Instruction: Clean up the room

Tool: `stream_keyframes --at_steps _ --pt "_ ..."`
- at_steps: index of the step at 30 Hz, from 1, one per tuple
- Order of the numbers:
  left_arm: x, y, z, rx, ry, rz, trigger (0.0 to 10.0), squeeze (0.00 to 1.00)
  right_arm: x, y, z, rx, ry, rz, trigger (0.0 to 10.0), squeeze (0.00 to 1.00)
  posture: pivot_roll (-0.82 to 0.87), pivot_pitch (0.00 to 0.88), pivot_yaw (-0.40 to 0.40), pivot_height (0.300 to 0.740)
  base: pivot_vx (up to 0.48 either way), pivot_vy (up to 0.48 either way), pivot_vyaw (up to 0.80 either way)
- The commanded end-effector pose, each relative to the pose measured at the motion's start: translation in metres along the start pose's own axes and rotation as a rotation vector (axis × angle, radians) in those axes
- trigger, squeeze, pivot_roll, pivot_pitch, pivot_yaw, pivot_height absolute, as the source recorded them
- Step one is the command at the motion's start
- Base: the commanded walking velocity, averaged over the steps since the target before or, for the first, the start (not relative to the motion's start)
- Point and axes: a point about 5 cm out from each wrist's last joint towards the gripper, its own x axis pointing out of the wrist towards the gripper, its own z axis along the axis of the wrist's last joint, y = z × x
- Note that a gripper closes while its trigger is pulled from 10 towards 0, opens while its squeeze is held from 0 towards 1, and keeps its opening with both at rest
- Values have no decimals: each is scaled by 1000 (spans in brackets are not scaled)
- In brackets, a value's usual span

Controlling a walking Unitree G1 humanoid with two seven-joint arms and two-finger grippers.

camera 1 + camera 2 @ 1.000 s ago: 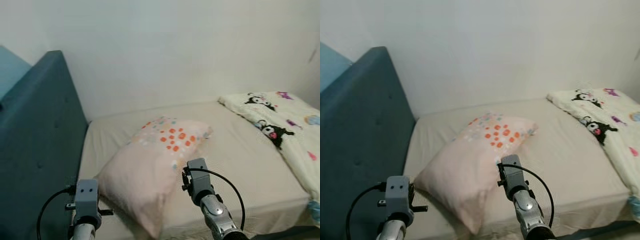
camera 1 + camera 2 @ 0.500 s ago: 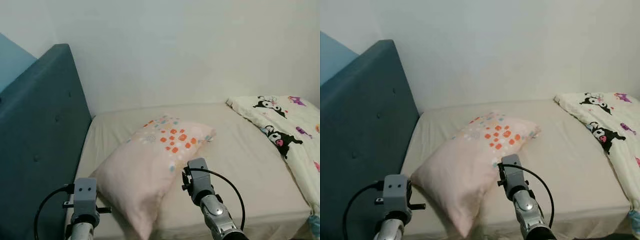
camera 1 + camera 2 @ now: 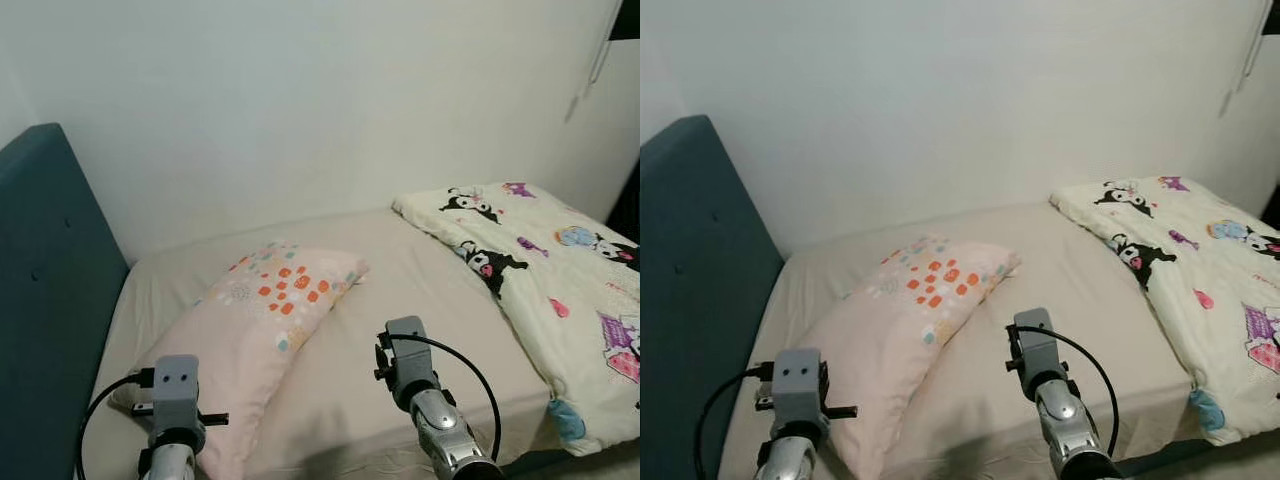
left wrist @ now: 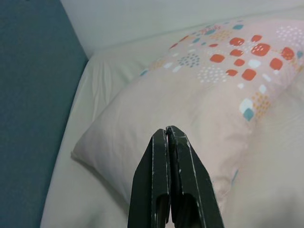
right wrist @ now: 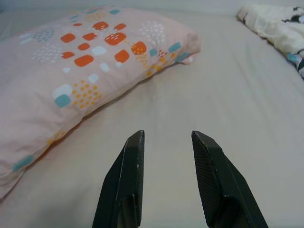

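A pale pink pillow (image 3: 255, 320) with orange and teal dots lies slanted on the beige bed sheet (image 3: 400, 280), near the blue headboard (image 3: 40, 300). A cream cartoon-print blanket (image 3: 540, 280) is spread over the bed's right part. My left gripper (image 4: 167, 137) is shut with nothing in it, hovering over the pillow's near corner. My right gripper (image 5: 164, 140) stands open above bare sheet, just right of the pillow (image 5: 85, 66). Both wrists (image 3: 176, 395) (image 3: 408, 365) show low in the head views.
A white wall (image 3: 320, 100) runs behind the bed. The headboard rises on the left. The bed's front edge (image 3: 1140, 440) lies close below my arms. Bare sheet stretches between pillow and blanket.
The head camera has swung right: headboard and pillow have slid left in the picture and more of the blanket has come into view. My arms keep their pose.
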Motion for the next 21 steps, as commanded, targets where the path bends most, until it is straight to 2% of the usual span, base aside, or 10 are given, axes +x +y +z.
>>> stream_keyframes --at_steps 1,10,21 --pt "1 4 -3 16 20 16 10000 0 2 4 1 21 11 7 10000 0 -66 0 13 738 0 0 0" --pt "3 2 1 12 4 -17 10000 0 2 0 4 20 -3 -1 10000 0 -71 0 14 713 0 0 0" --pt "1 1 -11 30 81 -16 10000 0 4 0 6 -6 0 25 10000 0 -72 0 2 668 0 0 0"
